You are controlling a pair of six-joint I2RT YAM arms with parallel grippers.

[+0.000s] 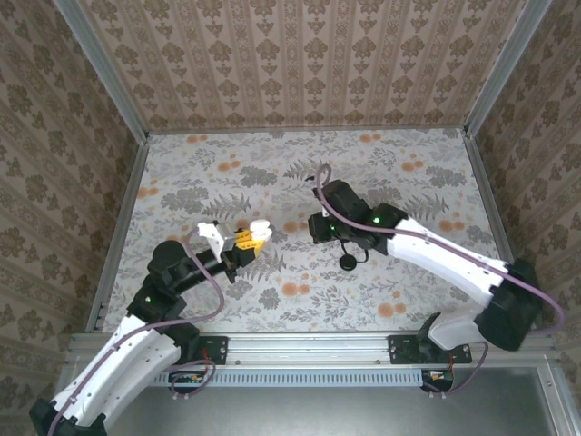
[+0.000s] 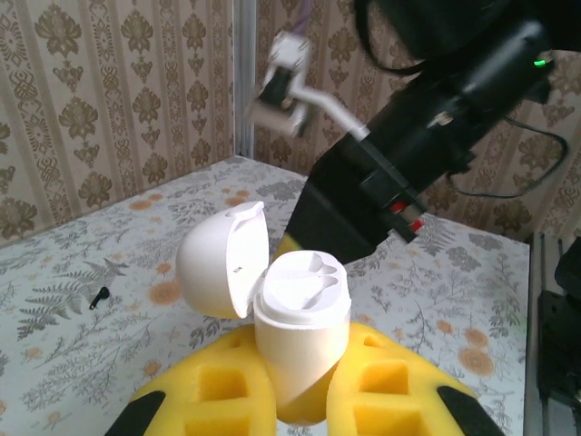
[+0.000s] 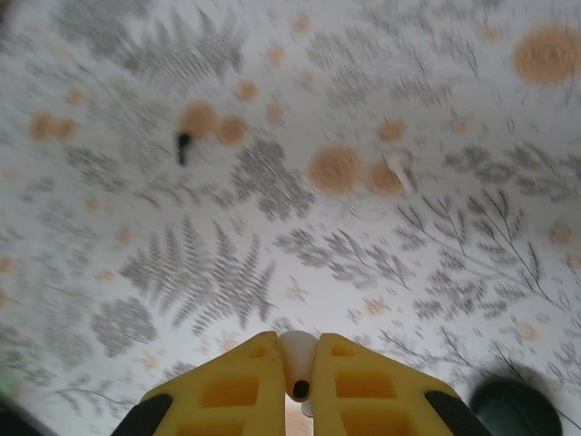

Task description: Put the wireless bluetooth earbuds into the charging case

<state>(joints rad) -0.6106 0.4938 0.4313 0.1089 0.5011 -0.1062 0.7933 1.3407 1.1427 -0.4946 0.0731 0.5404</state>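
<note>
Gripping log | left hand: clamped on the open white charging case | right hand: pinched shut on a small white earbud above the floral counter | small black piece: lay on the counter, well apart.

Lab booth: aluminium frame, patterned walls

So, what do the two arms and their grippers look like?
The left arm and right arm have white shells with black joints. A purple cable loops along each. The right arm's black wrist shows a small green light. The left gripper and right gripper have yellow fingers with rectangular hollows and black outer ends.
</note>
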